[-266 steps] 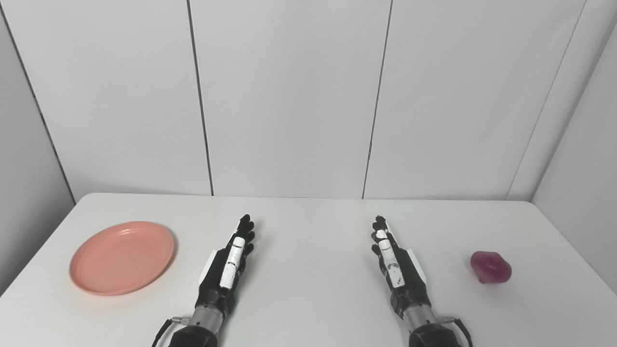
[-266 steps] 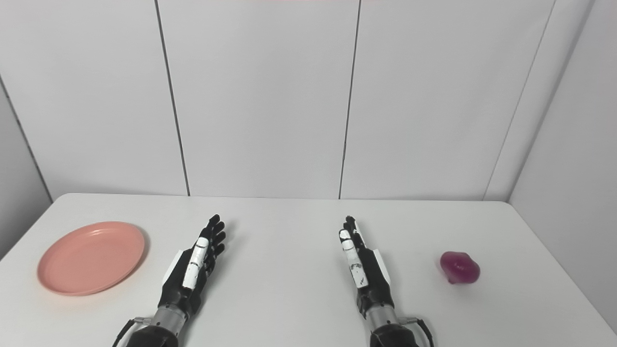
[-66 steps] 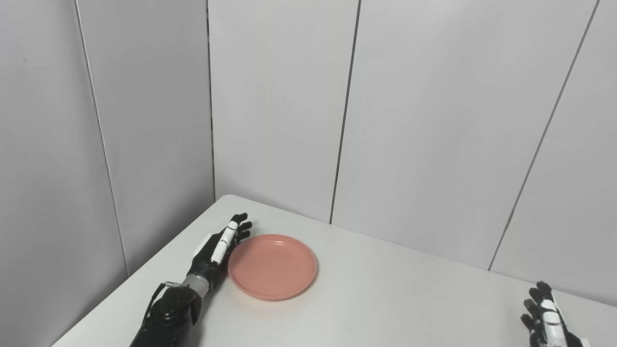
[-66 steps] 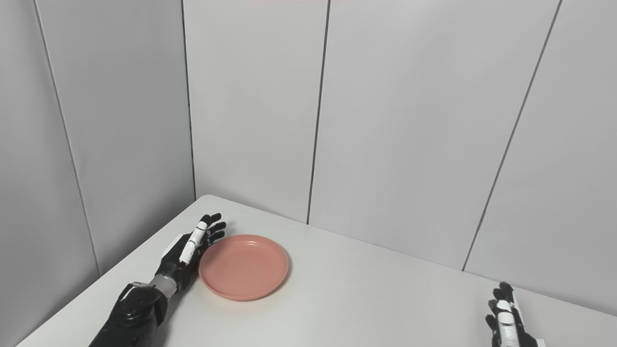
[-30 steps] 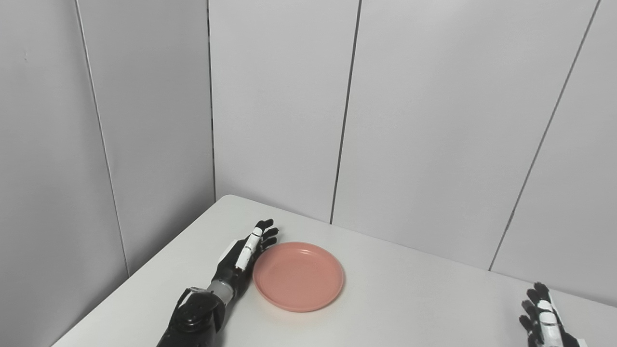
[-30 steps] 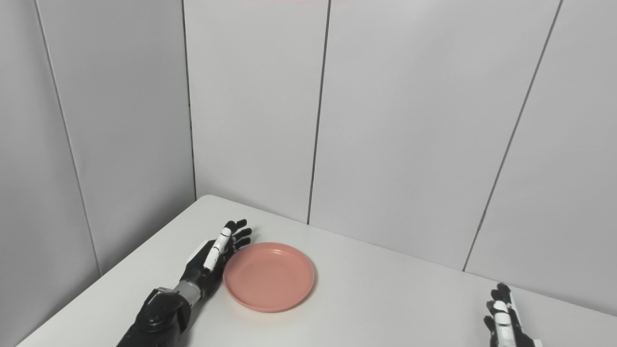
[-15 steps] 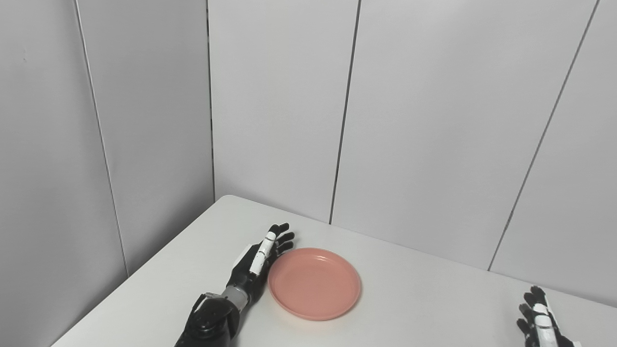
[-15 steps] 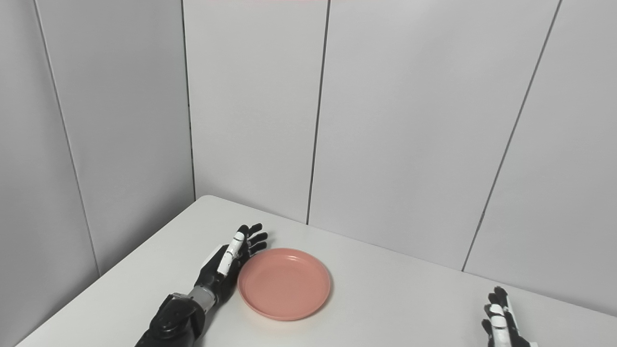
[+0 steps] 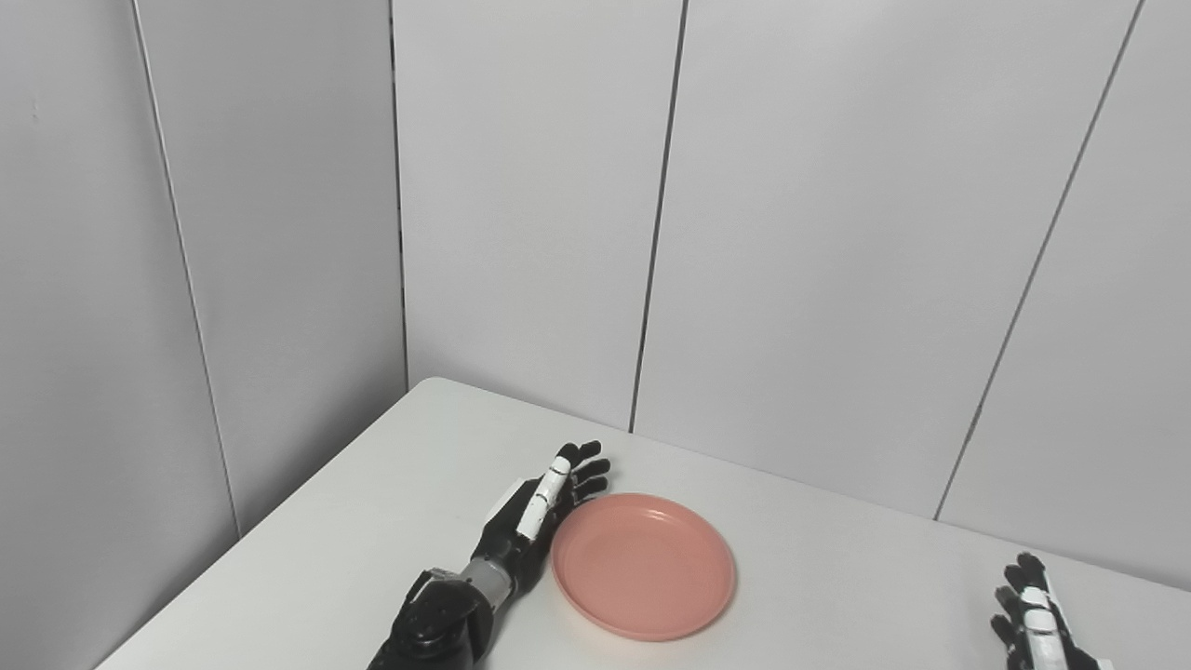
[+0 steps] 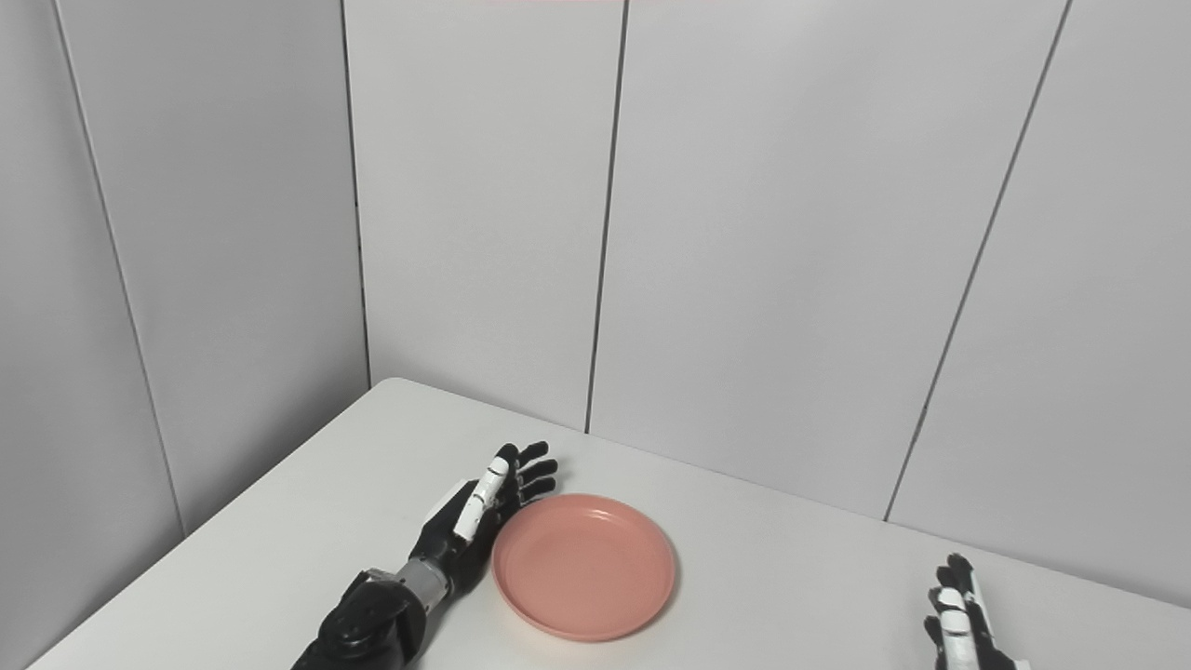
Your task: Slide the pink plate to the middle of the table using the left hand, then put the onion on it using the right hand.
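Note:
The pink plate (image 9: 644, 566) lies flat on the white table (image 9: 372, 521), a little right of the picture's middle. My left hand (image 9: 538, 517) rests edge-on against the plate's left rim, open, fingers stretched toward the wall and holding nothing. At the bottom right corner only the fingers of my right hand (image 9: 1031, 614) show, spread apart and open above the table. The same plate (image 10: 584, 566), left hand (image 10: 476, 516) and right hand (image 10: 956, 616) appear in the right eye view. The onion is out of both views.
Grey wall panels (image 9: 521, 205) close the table off at the back and on the left, meeting in a corner near the table's far left end. The table's left edge (image 9: 270, 540) runs diagonally down to the bottom left.
My left hand and the plate against it have travelled rightward and nearer across the table. The view has turned left since the earliest frames, so the onion has dropped out of sight.

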